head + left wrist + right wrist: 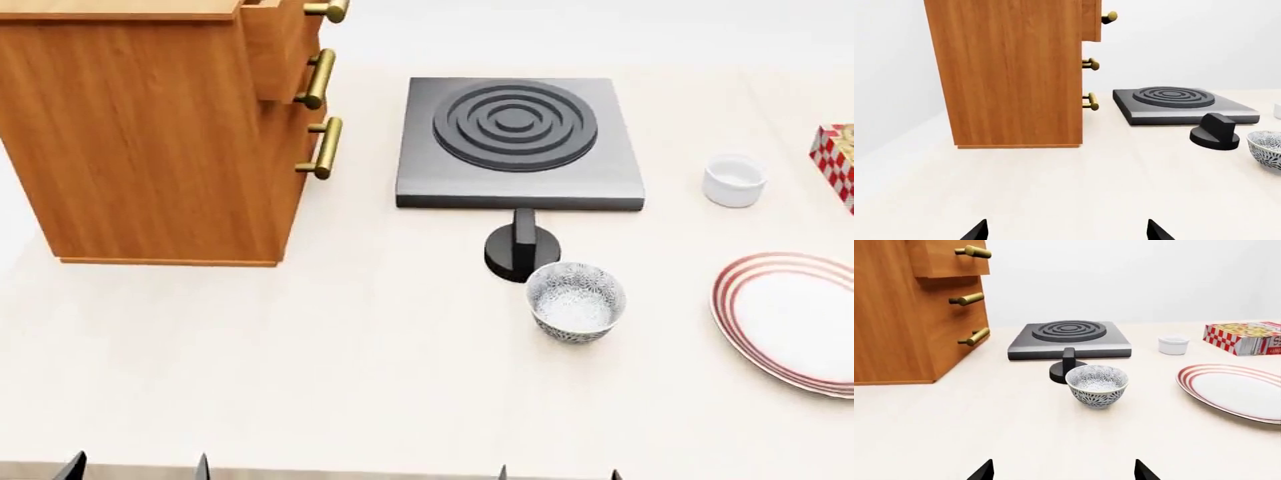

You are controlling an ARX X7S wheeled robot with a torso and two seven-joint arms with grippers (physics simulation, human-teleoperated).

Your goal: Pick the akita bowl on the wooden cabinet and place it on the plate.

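I have the akita bowl (575, 300) up on the wooden cabinet (147, 130), out of view, not on the worktop, so from here the job is simply to lift it and carry it across to the plate (790, 318). Another bowl stands just in front of the black knob (521, 250) of the hob (518, 143), near the middle of the worktop and somewhat toward its right side. The plate lies at the right edge, partly cut off in the head view, apart from that other bowl with bare surface between them.

The relation of that other bowl to my arms: in the right wrist view it lies straight ahead of my right gripper (1064, 471), almost centred between the two fingertips, well apart from them. In the left wrist view it only shows at the frame's margin, off toward the right arm's side. So I judge the right arm to be the nearer and better lined up one for that other bowl.

Both grippers sit low at the near edge of the worktop. The right fingers are spread and hold nothing. The left gripper (1067, 232) is likewise spread wide and empty.

The bowl I am to pick is round, so it has no long axis to match; I would come in over the rim and pinch one wall
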